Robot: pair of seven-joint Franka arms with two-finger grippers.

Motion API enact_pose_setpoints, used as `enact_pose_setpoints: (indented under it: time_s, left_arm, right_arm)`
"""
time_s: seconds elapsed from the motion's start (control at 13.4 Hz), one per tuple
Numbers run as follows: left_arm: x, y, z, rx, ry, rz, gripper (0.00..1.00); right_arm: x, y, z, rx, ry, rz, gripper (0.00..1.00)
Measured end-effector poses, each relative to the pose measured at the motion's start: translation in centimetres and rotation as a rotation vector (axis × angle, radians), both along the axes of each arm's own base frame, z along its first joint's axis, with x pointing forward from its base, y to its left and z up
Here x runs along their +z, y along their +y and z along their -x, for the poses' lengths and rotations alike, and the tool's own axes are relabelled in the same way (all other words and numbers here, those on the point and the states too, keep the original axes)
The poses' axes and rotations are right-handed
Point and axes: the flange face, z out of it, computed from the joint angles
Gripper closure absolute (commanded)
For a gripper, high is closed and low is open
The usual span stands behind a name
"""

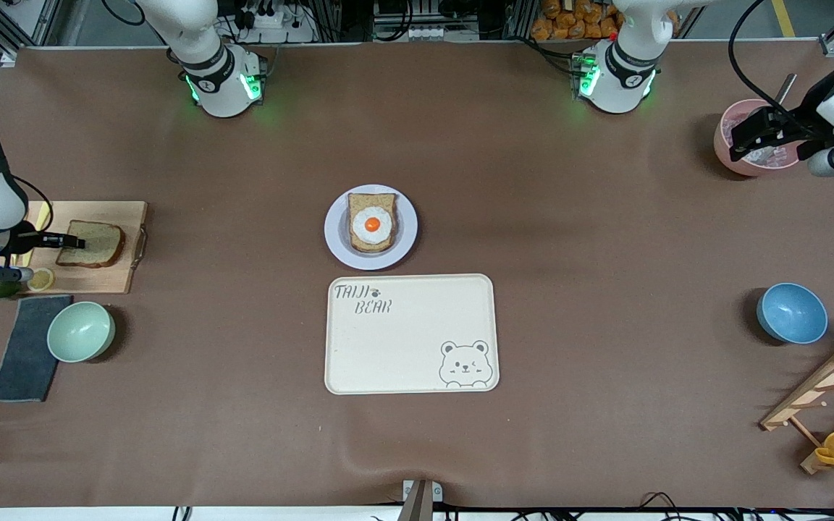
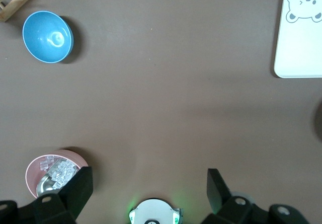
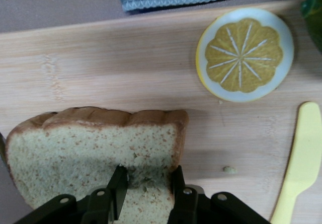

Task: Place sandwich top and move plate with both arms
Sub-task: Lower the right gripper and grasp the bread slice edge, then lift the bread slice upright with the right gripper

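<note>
a: where are we in the task?

b: we judge we are at the first step, the grasp of the sandwich top [image 1: 93,244]. it lies on the wooden cutting board [image 1: 116,278] at the right arm's end of the table. the right gripper [image 3: 147,184] is down at one edge of the slice, and in the right wrist view its two fingers [image 3: 118,183] press into the crumb, so they are closing on the bread.

a: and the plate?

b: the plate [image 1: 335,235] sits in the middle of the table with the egg slice [image 1: 372,223] on it, just farther from the front camera than the cream tray [image 1: 411,334]. the bread is well apart from it.

a: what does the next move need?

b: we think a lift without tearing the soft slice, then a carry over to the plate, with the slice lined up over the egg.

a: the left arm?

b: it waits. the left gripper [image 2: 146,184] hangs over the pink bowl [image 1: 727,145] with its fingers wide apart, holding nothing.

a: the surface?

b: a brown mat [image 1: 605,239] covers the table. we also see a lemon slice [image 3: 244,54], a pale knife [image 3: 297,168], a grey cloth [image 1: 26,347], a green bowl [image 1: 80,331] and a blue bowl [image 1: 791,312].
</note>
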Motion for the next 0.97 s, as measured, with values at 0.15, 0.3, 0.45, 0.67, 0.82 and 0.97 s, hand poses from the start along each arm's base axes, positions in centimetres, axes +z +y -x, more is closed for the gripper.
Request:
enact_pose_setpoints:
  time_s: [0.15, 0.3, 0.45, 0.67, 0.82, 0.97]
  left_arm:
    - [-0.2, 0.0, 0.0, 0.0, 0.003, 0.0, 0.0]
    - [-0.2, 0.0, -0.1, 0.0, 0.0, 0.0, 0.0]
    - [-0.4, 0.0, -0.1, 0.0, 0.002, 0.0, 0.0]
    - [-0.6, 0.0, -0.2, 0.0, 0.003, 0.0, 0.0]
    - [-0.6, 0.0, -0.2, 0.0, 0.002, 0.0, 0.0]
    - [-0.7, 0.0, -0.2, 0.0, 0.003, 0.0, 0.0]
  right_arm:
    - [0.4, -0.4, 0.0, 0.002, -0.001, 0.008, 1.0]
    - [0.4, -0.5, 0.0, 0.001, -0.003, 0.01, 1.0]
    - [0.6, -0.5, -0.2, 0.003, -0.002, 0.008, 1.0]
    - [2.3, -0.1, -1.6, 0.017, 0.013, -0.007, 1.0]
    - [4.3, 0.3, -2.8, 0.031, 0.006, -0.007, 1.0]
    - [6.2, 0.9, -3.2, 0.033, 0.008, -0.017, 1.0]
